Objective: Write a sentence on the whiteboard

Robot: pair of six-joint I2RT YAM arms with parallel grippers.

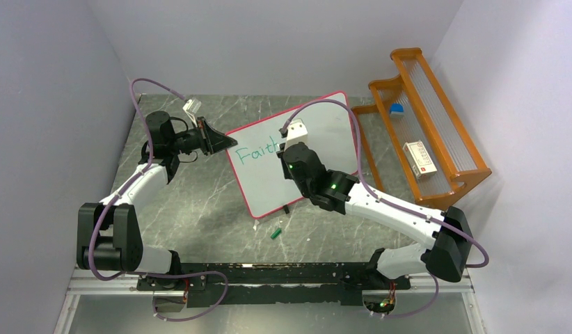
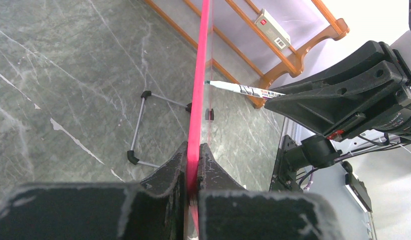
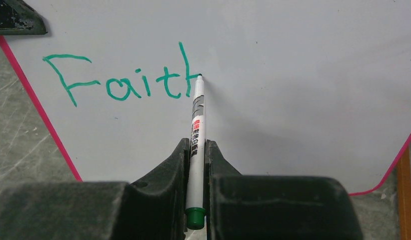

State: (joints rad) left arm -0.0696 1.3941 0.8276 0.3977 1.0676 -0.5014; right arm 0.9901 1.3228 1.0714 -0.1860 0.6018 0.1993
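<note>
Table (image 1: 200, 202): grey marbled top. It carries the board, and both arm bases sit at its near edge.
Whiteboard (image 1: 269, 188): stands near the middle of the table, propped off the surface and turned at an angle to the table edges. Its pink-red frame runs round a white face.
Rack (image 1: 407, 53): orange wooden rack beside the right edge of the whiteboard, against the right wall. It holds a white box (image 1: 419, 160) and a small blue item (image 1: 396, 108).
Left gripper (image 2: 193, 160): jaws closed tight on the frame at the left edge of the whiteboard, one finger on each face of the board.
Right gripper (image 3: 196, 150): jaws nearly closed, clamping the barrel of the marker. It hangs in front of the white face, right of the writing.
Board stand (image 2: 136, 125): thin grey wire legs with black feet, resting on the table behind the whiteboard.
Marker (image 3: 197, 125): white barrel, green end plug at the gripper end. The tip touches the board at the last stroke.
Sentence (image 3: 123, 82): green handwriting in the upper left part of the board. It reads "Fait" followed by an unfinished "h", in one line only.
Small green object (image 1: 275, 233): lies on the table just in front of the whiteboard's near corner, touching nothing else.
</note>
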